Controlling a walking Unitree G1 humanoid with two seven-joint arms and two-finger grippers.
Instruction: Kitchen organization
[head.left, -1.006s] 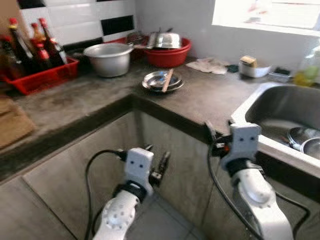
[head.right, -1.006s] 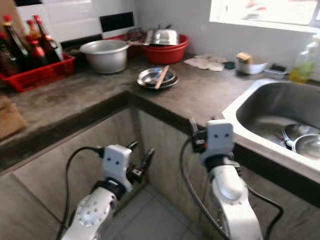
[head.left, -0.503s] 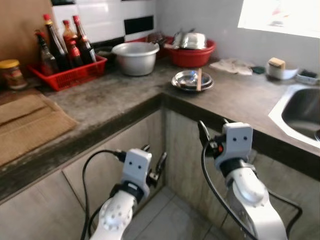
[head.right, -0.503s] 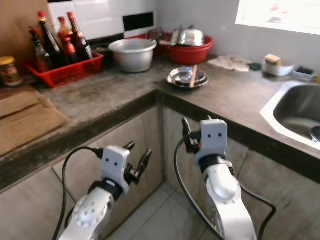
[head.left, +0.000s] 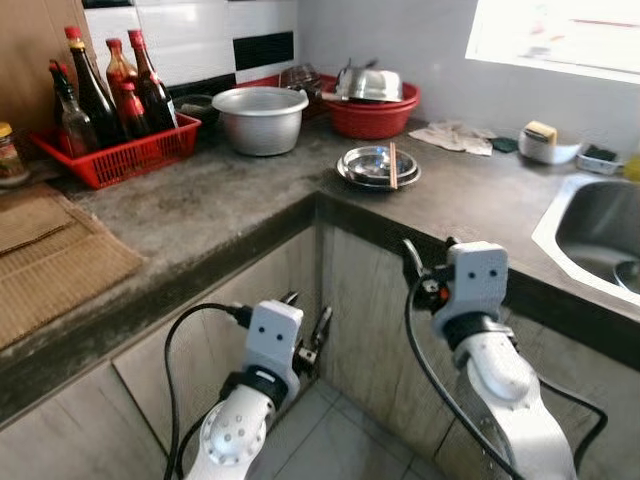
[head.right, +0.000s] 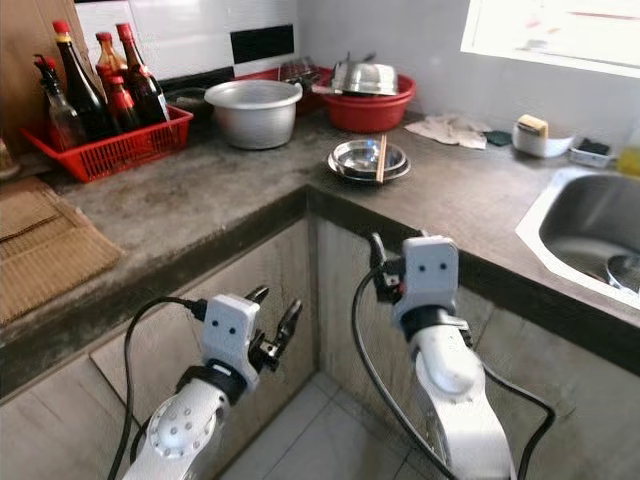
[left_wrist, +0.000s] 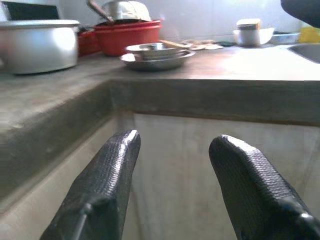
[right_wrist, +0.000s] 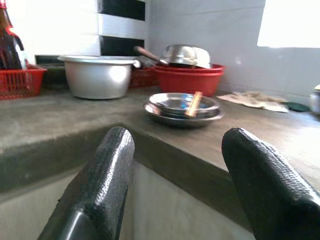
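Left tool (left_wrist: 172, 165) and right tool (right_wrist: 180, 165), both spread and empty, wait in front of the table (head.left: 230, 200) edge; stacked steel plates (head.left: 378, 166) bearing chopsticks (head.left: 393, 165) sit near the corner, within reach.

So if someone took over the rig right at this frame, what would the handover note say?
Left gripper: open, empty, at counter height in front of the cabinet.
Right gripper: open, empty, raised near the counter edge.
On the counter: stacked steel plates with a chopstick across, metal pot, red basin, bottles in a red basket. Sink to the right.
Done: nothing handled, by the look of it.
Left: all organizing.
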